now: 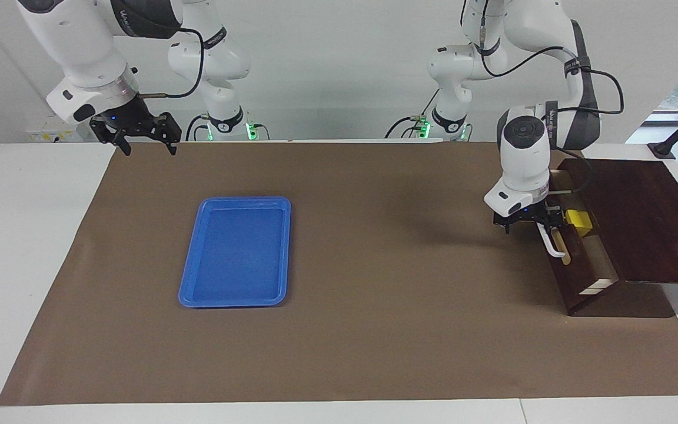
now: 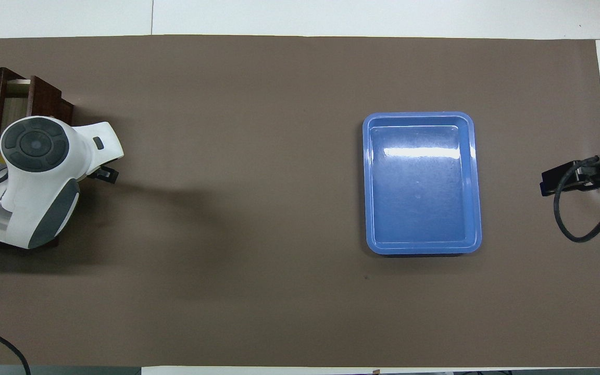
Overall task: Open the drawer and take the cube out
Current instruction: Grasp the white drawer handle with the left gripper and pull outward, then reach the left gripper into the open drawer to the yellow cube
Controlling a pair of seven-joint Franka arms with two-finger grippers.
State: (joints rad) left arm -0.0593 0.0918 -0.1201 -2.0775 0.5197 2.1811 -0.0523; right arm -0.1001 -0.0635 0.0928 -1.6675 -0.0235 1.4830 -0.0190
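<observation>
Right pincer (image 1: 146, 148): mine, idle; it hangs wide open above the surface's edge at the right arm's end and waits.
Flat blue plastic tray (image 1: 243, 199): lies on the brown-covered surface (image 1: 404, 330), well apart from the drawer; nothing in it.
Left pincer (image 1: 532, 228): mine, working; fingers spread wide, holding nothing, set down at the white bar handle (image 1: 552, 245). Whether a finger touches the bar I cannot tell.
Dark brown wooden drawer (image 1: 574, 272): partly out of the dark wooden box (image 1: 645, 218) at the left arm's end; pale light-wood interior showing.
Small yellow cube (image 1: 578, 219): in the drawer, near the middle of its length, just beside my left pincer.
Step in hand: opening, I judge about half done.
How to do it well: I should pull straight along the drawer's travel, low and level, hooked squarely on the bar so it cannot slip off; go slowly so the box does not slide; stop once the cube has room above it for a pick.
</observation>
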